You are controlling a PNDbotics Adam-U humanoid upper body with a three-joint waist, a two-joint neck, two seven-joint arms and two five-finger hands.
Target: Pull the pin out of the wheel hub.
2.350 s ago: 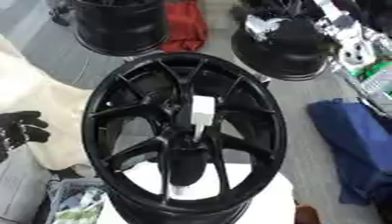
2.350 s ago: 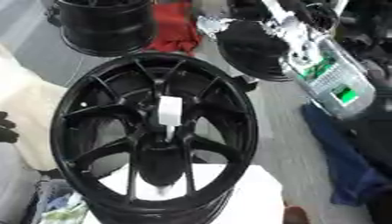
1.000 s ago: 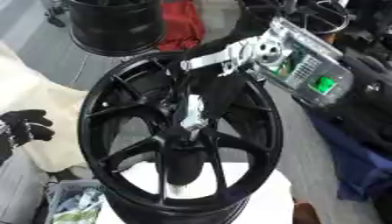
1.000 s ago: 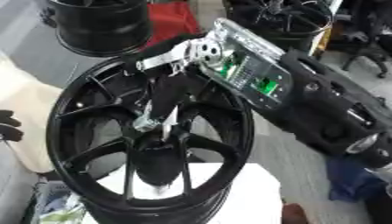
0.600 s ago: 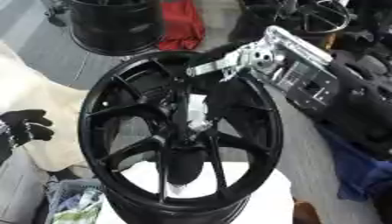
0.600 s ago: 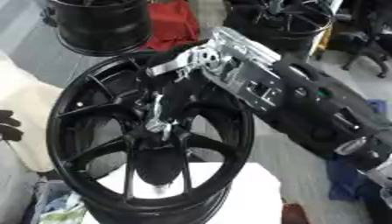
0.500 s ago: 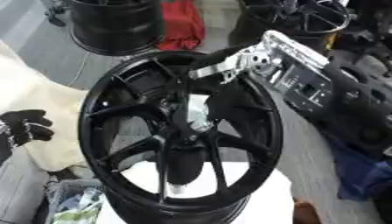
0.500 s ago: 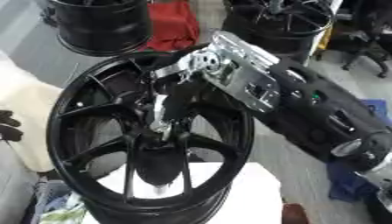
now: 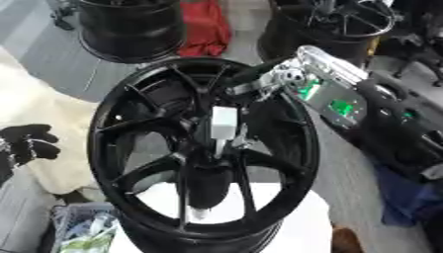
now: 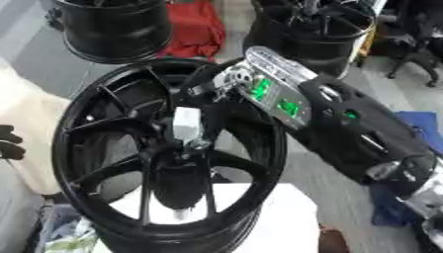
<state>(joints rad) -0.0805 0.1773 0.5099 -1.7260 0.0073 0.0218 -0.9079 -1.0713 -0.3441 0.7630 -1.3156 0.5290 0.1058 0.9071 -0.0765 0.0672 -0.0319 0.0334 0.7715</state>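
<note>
fingers of the right hand [image 9: 259, 81]: dark, reaching in over the upper rim of the wheel hub [image 9: 130, 163], hard to separate from the black spokes behind them. cannot tell whether they are spread or curled. they sit above and to the right of the pin, not on it.

left hand [image 9: 26, 143]: low at the left edge, against a pale cloth [image 9: 52, 113], fingers open, holding nothing, well apart from the hub.

pin [image 9: 224, 122]: a pale, blocky head standing up at the hub centre, with a thinner metallic stem below it going down into the bore where the spokes meet. roughly upright, slightly tilted. how deep the stem goes is hidden.

handling, judged: the pin looks small, stiff and light; the hub looks heavy and unlikely to shift on its white stand [image 9: 294, 222] when the pin is drawn. the head is the only part offering flat faces, so pinch there, thumb against fingers across opposite sides. the stem looks smooth and is too crowded by spokes to reach. pull along the stem's own line, up and out; a sideways tug could bind it in the bore. the smooth head may slip if taken only at its top edge, so take it low, near the stem.

other black wheels [image 9: 130, 24] lie at the far side, not involved.
</note>
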